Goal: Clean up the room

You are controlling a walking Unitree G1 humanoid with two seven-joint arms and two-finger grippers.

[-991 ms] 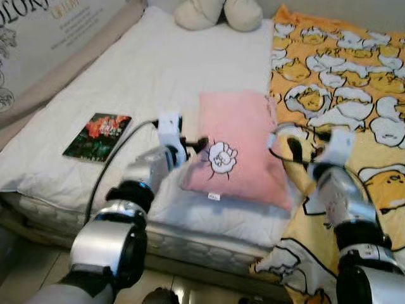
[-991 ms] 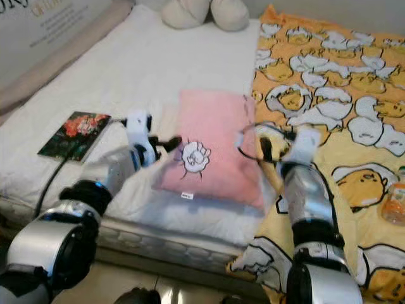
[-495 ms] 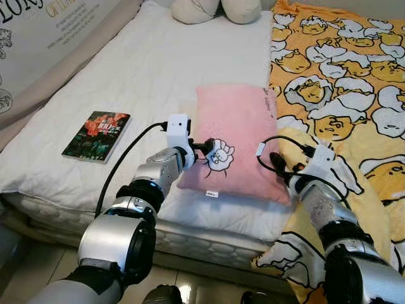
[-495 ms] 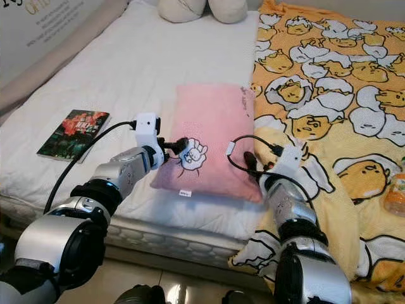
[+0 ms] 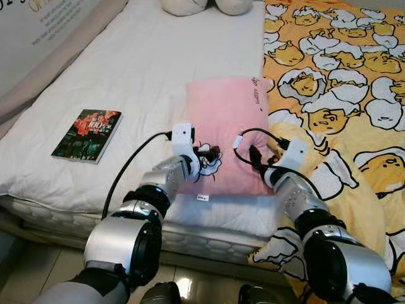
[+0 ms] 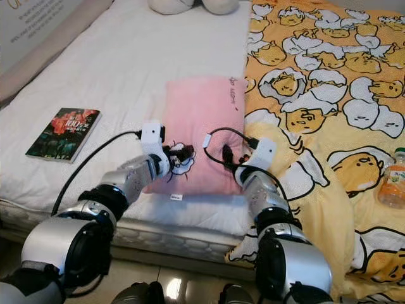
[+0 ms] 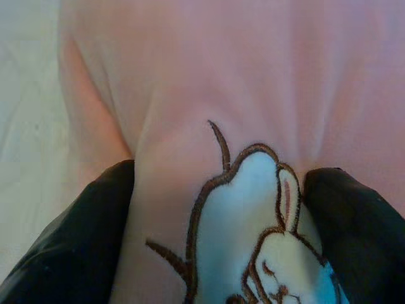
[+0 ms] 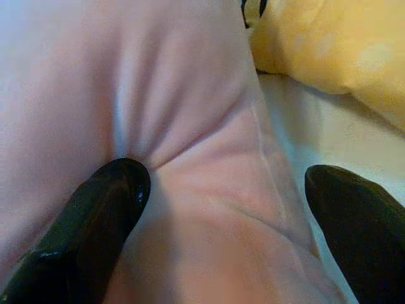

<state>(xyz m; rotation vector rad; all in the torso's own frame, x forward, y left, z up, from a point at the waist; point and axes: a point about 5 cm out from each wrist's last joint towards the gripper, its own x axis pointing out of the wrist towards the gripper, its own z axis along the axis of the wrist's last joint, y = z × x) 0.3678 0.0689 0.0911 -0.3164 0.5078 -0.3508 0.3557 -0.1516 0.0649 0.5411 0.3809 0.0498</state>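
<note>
Pillow time: soft pink fabric pillow with an embroidered white cartoon patch [image 5: 224,130] lies flat on the white quilted mattress [image 5: 152,69], its right edge against the orange-yellow cartoon-print blanket [image 5: 342,82]. My left gripper [image 5: 209,154] has its fingers spread, pressed into the patch near the front-left corner. My right gripper [image 5: 254,155] is also spread, one finger [image 8: 104,209] denting the pink, the other looks just off the edge. Small dark paperback book [image 5: 87,135] sits well left.

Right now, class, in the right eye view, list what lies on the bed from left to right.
Book → pink pillow → yellow blanket → bottle.
</note>
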